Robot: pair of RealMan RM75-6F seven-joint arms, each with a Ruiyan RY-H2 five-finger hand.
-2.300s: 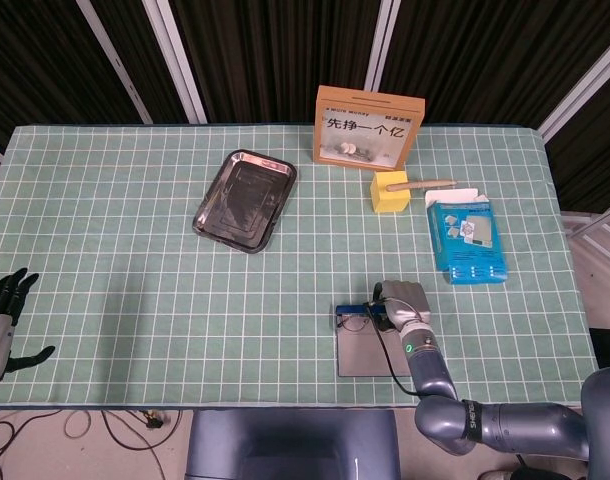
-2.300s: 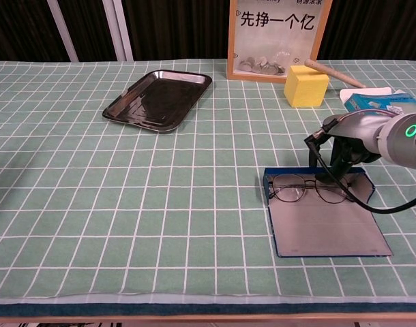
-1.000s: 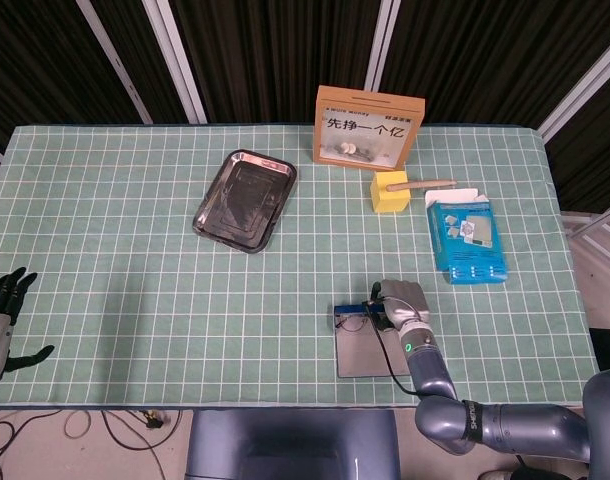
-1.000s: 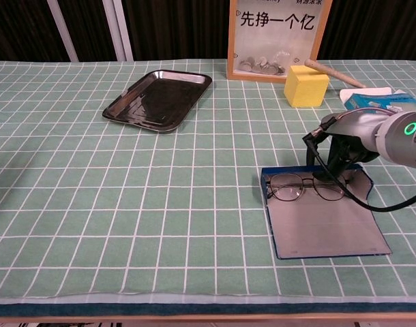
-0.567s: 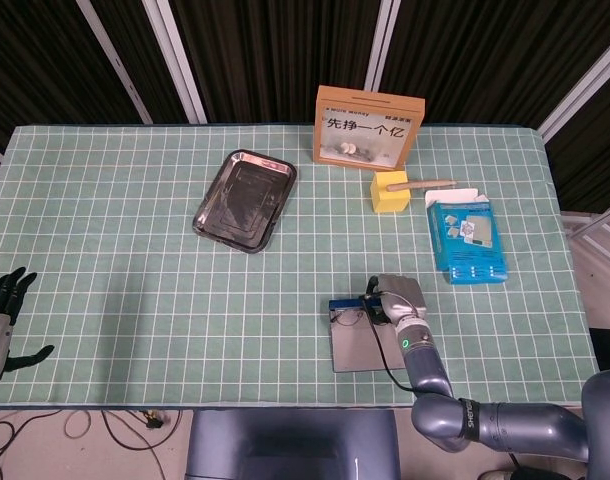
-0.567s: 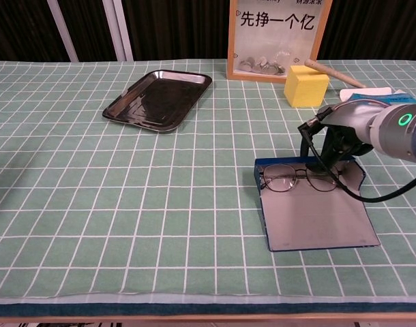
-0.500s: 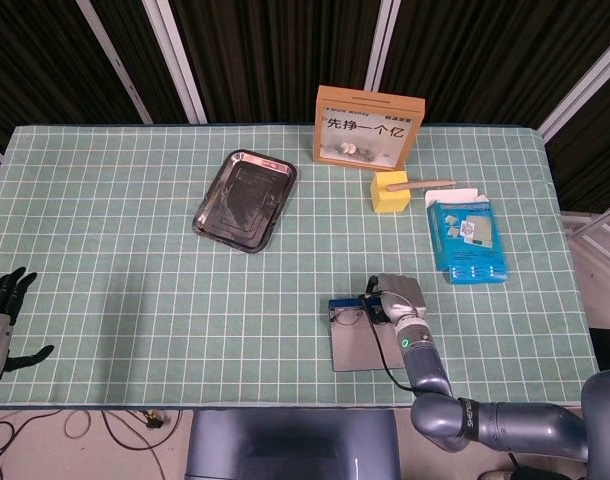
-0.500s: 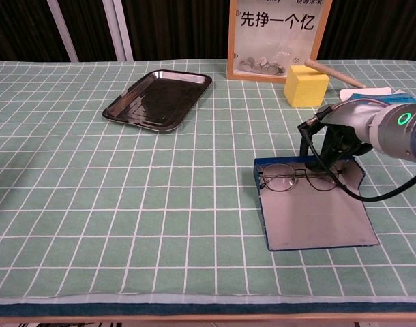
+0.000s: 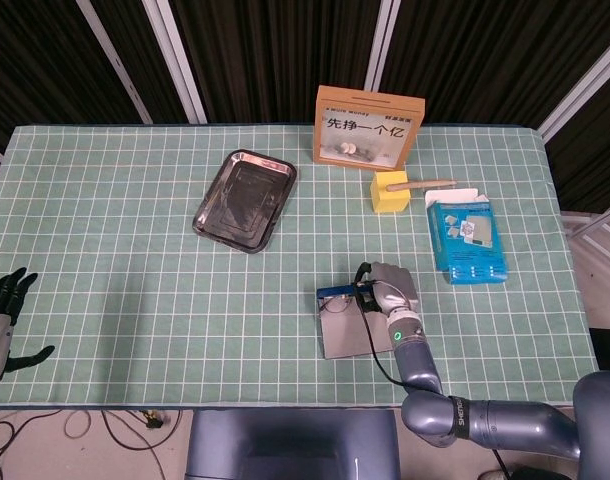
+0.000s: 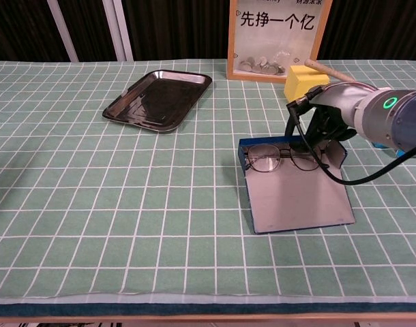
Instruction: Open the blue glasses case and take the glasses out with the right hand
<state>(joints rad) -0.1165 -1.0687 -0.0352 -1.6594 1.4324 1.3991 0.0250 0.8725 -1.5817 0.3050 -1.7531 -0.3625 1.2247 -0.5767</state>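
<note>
Chest view: glasses (image 10: 279, 160) lying in opened blue glasses case (image 10: 296, 197) gripped by right hand; left hand (image 9: 2, 320) spread, empty.

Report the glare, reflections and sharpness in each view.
Head view: even overhead light, soft shadows; the metal tray shows pale streaky reflections; the glasses are too small to make out clearly. Chest view: sharp across the tablecloth; the tray mirrors the dark backdrop with a bright rim; the glasses have clear lenses with no strong glare; the right hand is dark and partly shadowed.
</note>
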